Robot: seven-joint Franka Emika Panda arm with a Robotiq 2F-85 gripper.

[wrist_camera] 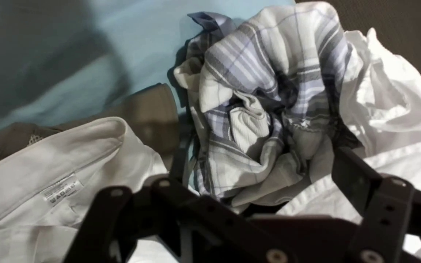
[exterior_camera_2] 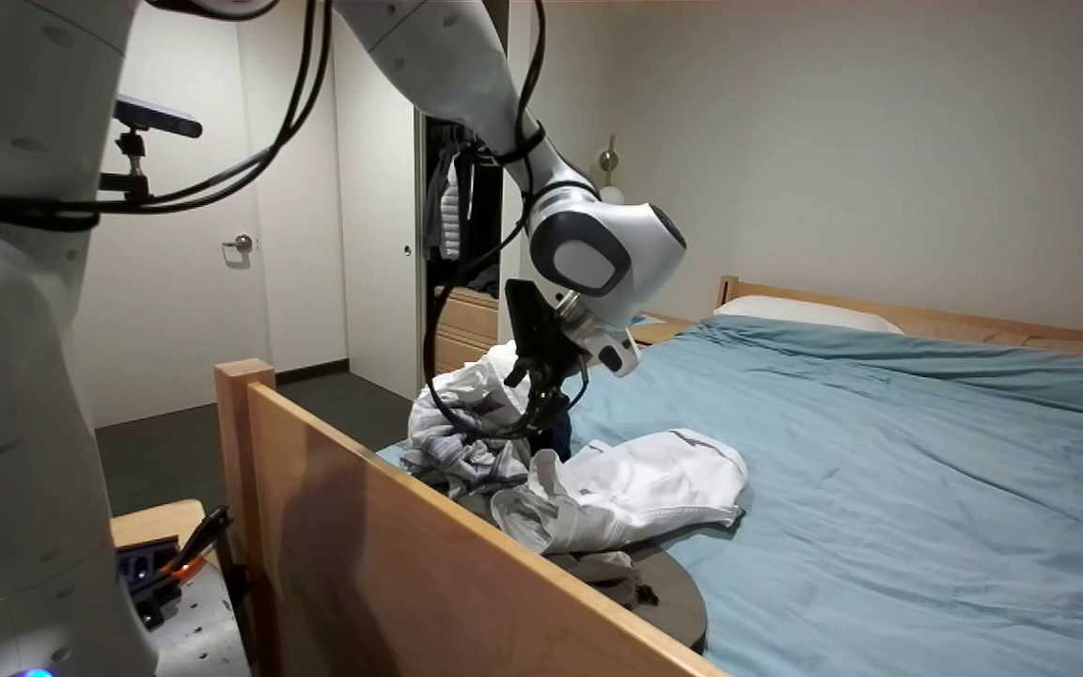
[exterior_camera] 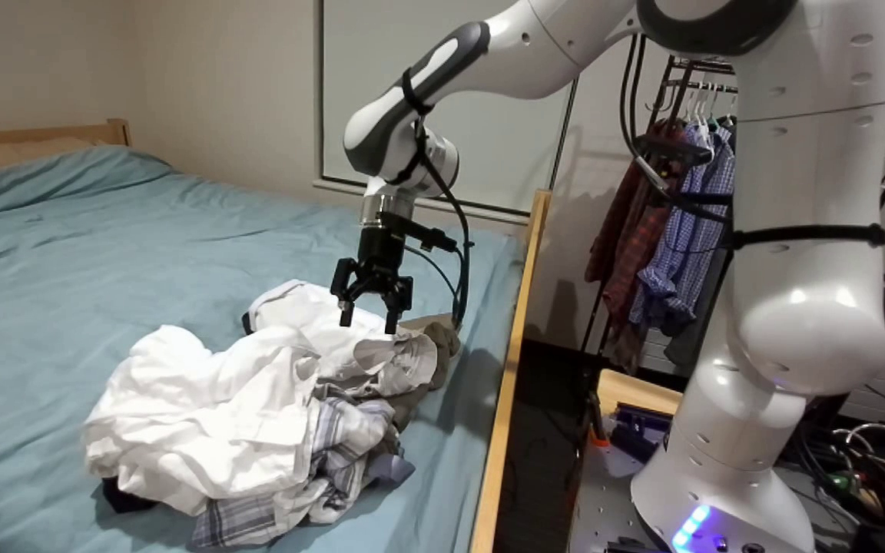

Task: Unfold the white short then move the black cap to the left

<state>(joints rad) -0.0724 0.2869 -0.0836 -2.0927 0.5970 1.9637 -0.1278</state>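
My gripper (exterior_camera: 369, 319) is open and empty above the clothes pile on the bed. In the wrist view its fingers (wrist_camera: 263, 160) stand apart over a crumpled plaid cloth. A white garment (exterior_camera: 212, 407), bunched up, lies at the near side of the pile. A second white garment (exterior_camera_2: 664, 480) lies beside it, flatter, with a folded band and a label in the wrist view (wrist_camera: 60, 188). I cannot tell which is the short. A grey-brown cap-like thing with a rounded brim (exterior_camera_2: 673, 592) lies partly under that second garment. No clearly black cap shows; dark patches (exterior_camera: 126, 498) peek from under the pile.
The plaid cloth (exterior_camera: 350, 430) lies among the white garments. The blue bed sheet (exterior_camera: 66, 292) spreads around the pile. The wooden bed board (exterior_camera_2: 466, 564) stands between the robot base and the pile. Cables (exterior_camera: 462, 230) hang along the arm near the gripper.
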